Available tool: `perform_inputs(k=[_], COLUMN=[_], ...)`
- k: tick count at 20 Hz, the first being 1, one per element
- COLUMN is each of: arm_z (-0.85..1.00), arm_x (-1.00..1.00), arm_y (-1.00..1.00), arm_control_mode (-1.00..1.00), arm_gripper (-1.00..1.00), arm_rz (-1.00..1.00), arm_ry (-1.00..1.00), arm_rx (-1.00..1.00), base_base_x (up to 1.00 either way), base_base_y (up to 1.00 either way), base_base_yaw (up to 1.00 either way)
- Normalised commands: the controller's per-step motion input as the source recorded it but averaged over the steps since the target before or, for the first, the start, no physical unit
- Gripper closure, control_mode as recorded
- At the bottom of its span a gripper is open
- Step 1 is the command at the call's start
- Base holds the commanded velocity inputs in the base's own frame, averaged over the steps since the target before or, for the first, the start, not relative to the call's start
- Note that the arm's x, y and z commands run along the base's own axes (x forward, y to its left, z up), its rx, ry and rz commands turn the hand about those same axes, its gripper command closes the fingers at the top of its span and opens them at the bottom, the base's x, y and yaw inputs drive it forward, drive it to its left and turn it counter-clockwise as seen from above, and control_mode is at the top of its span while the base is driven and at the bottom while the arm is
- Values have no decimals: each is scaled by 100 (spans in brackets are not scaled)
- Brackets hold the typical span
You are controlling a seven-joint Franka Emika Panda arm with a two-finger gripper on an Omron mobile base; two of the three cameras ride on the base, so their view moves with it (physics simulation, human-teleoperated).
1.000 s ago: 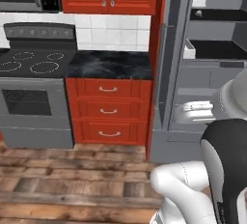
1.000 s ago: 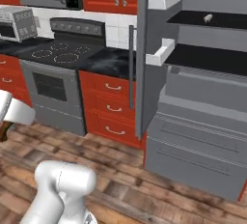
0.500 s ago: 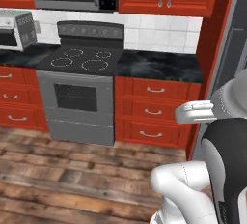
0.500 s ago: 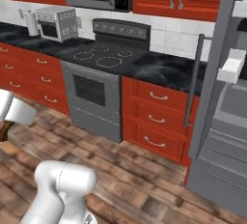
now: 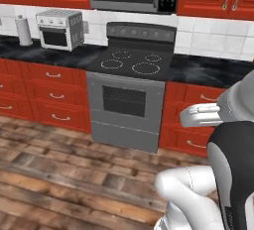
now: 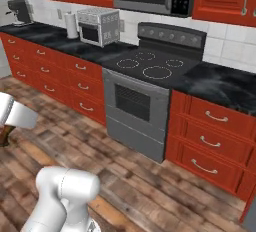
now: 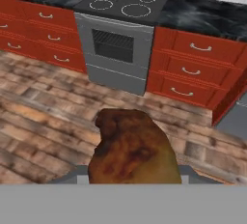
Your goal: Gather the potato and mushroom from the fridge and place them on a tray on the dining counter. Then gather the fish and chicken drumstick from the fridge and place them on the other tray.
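The potato [image 7: 131, 150] sits brown and lumpy at six o'clock in the hand view, clamped between the fingers, up off the wooden floor [image 7: 43, 117]. Beyond it at twelve o'clock stands the grey stove [image 7: 118, 35], red drawers [image 7: 193, 71] at two o'clock under the black worktop [image 7: 207, 15].

Potato [image 7: 130, 148] sits in my end effector [image 7: 131, 178], bottom centre; stove [image 7: 118, 39] top centre, drawers [image 7: 193, 71] at its right.
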Motion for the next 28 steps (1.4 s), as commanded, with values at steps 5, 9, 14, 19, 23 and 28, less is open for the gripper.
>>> perform_inputs(k=[5, 9, 14, 19, 23, 28], arm_z=[0, 0, 0, 0, 0, 0], arm_x=[0, 0, 0, 0, 0, 0], arm_y=[0, 0, 0, 0, 0, 0], arm_control_mode=[100, 100, 100, 100, 100, 100], arm_gripper=[100, 100, 100, 100, 100, 100], arm_rz=[0, 0, 0, 0, 0, 0], arm_ry=[0, 0, 0, 0, 0, 0], arm_rx=[0, 0, 0, 0, 0, 0], base_base_x=[74, 77, 80, 96, 85, 82], base_base_y=[74, 74, 59, 2, -16, -18], base_base_yaw=[25, 23, 26, 39, 42, 41])
